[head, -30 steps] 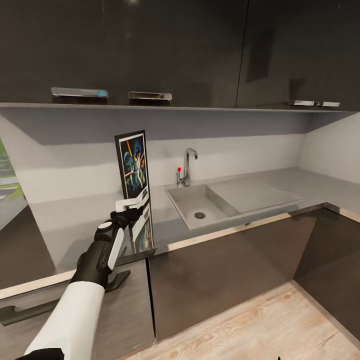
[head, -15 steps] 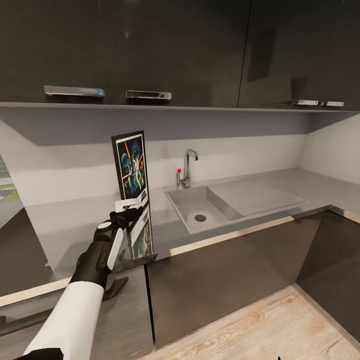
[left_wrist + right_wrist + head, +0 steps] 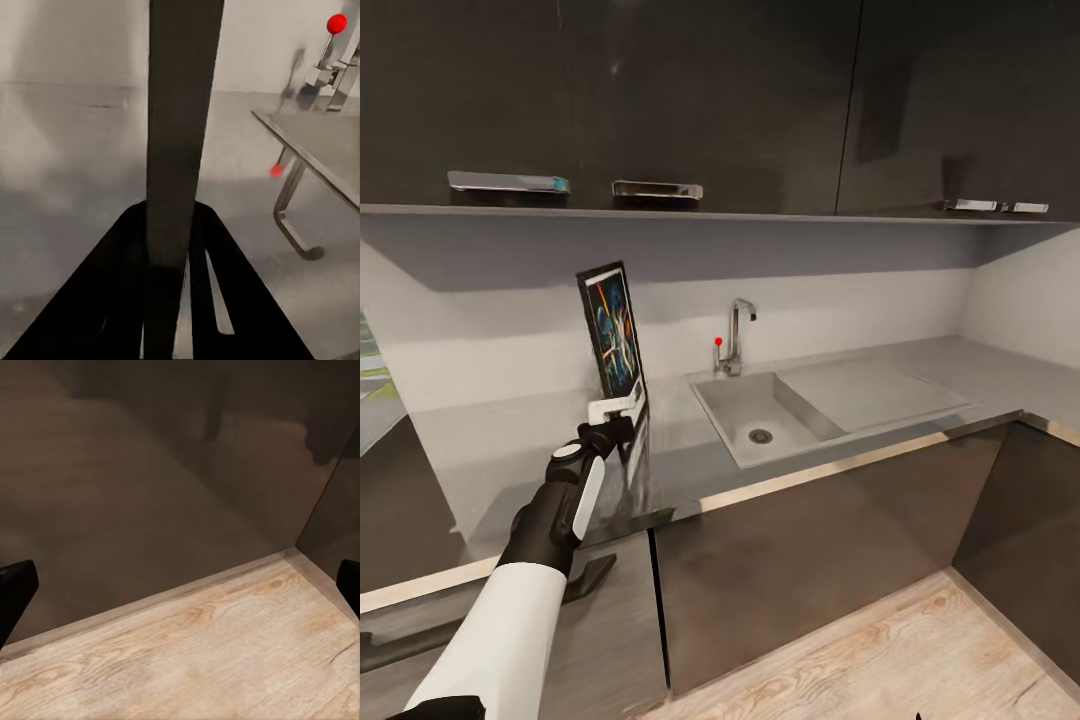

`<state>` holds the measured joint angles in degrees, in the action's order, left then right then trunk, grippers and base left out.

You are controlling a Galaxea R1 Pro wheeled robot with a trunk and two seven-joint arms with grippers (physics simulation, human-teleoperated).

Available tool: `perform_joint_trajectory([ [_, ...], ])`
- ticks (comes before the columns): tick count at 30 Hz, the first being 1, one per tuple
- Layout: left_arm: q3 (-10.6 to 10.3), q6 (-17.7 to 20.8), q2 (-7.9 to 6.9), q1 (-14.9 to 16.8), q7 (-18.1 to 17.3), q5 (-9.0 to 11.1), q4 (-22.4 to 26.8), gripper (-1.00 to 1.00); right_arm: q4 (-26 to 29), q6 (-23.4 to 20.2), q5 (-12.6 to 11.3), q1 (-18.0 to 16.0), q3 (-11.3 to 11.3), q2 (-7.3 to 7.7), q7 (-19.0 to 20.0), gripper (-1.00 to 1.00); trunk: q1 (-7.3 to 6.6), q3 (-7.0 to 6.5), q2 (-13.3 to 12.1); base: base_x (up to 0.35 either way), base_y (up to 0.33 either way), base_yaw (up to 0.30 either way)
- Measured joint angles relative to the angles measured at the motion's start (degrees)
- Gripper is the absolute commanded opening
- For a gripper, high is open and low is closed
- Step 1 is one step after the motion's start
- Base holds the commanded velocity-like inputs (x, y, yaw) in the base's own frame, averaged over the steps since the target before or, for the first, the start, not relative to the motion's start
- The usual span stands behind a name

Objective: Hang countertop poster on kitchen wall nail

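Left gripper (image 3: 622, 410) clamped on the poster (image 3: 613, 329) by its near side edge, low down, held upright above the kitchen countertop (image 3: 510, 450) near its front edge.

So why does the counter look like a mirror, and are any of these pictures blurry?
Head view: the shiny kitchen countertop reflects the poster held by the left gripper. Left wrist view: the poster's dark edge looks soft and smeared. Right wrist view: sharp wooden floor, shadowed cabinet.

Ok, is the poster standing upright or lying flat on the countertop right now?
Upright. The poster stands on end, its near side edge clamped low down in the left gripper above the kitchen countertop; whether it touches the steel, cannot tell.
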<state>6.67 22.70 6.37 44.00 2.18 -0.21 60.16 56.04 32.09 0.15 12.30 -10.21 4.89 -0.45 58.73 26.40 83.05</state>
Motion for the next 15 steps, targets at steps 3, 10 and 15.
perform_joint_trajectory([
  [3,0.0,0.0,0.00,0.0,0.0,0.0,0.0,-1.00,0.0,0.0,0.0,0.0,0.0,0.01,0.0,1.00,0.00,0.00,0.0,0.000,0.000,0.000],
  [10,0.0,0.0,-0.04,0.0,0.0,-0.2,1.8,-1.00,0.0,0.0,0.0,0.0,0.0,-0.01,0.0,1.00,0.00,0.00,0.0,0.000,0.000,0.000],
  [15,0.0,0.5,-0.01,0.0,-0.2,0.0,5.2,-1.00,0.0,0.0,0.0,0.0,0.0,-0.05,0.0,1.00,0.00,0.00,0.0,0.000,0.000,0.000],
])
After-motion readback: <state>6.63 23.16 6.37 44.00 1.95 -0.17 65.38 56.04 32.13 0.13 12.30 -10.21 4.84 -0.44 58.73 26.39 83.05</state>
